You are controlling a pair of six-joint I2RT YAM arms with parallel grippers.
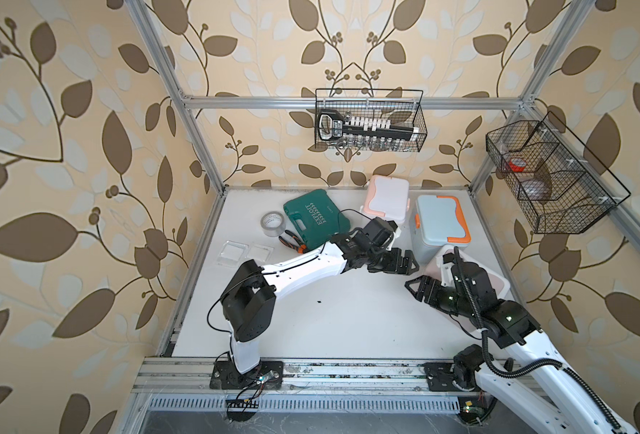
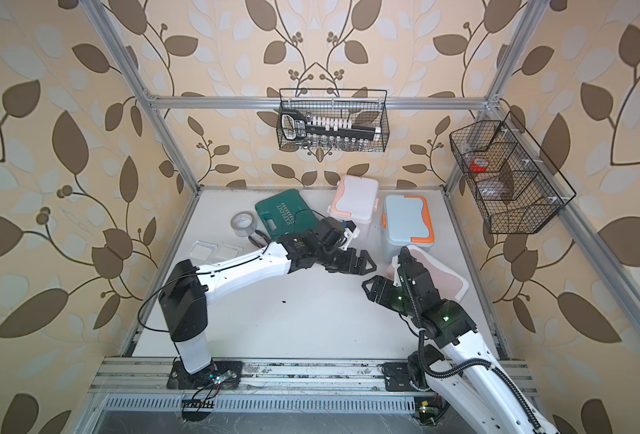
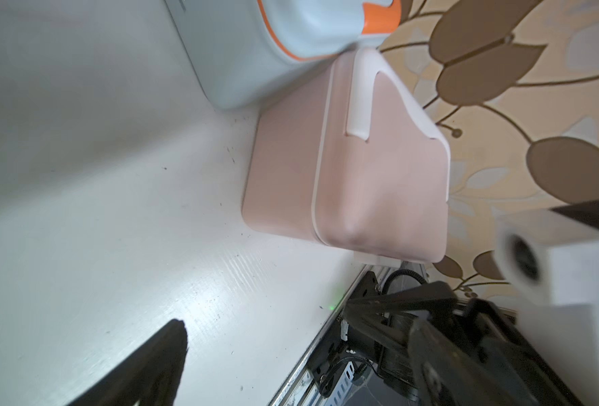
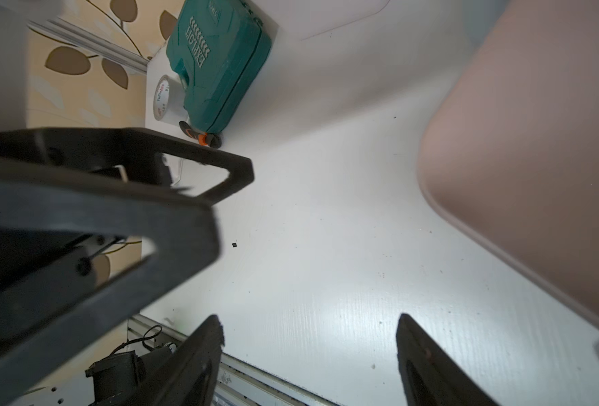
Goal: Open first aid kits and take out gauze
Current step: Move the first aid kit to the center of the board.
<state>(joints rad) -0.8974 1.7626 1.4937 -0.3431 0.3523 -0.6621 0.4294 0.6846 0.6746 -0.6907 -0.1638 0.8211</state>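
Your right gripper (image 4: 307,327) sits just beside the closed pink kit (image 2: 442,272), fingers wide and empty; your left gripper (image 1: 412,261), just beyond, is spread wide, holding nothing. Behind the pink kit stand the blue kit (image 1: 440,221) and white kit (image 1: 388,197), lids down, and two gauze packets (image 1: 232,252) lie well apart from it.

Three first aid kits stand closed at the right rear of the desk (image 1: 329,319): the white-and-peach kit (image 1: 388,197) rearmost, the light blue kit with orange trim (image 1: 438,221) just beside it, and the dusty pink kit with a white latch (image 2: 442,274) nearest the front, close against the blue one. Two gauze packets (image 1: 236,250), clear flat squares with white pads, lie side by side on the left of the desk, well apart from the kits.
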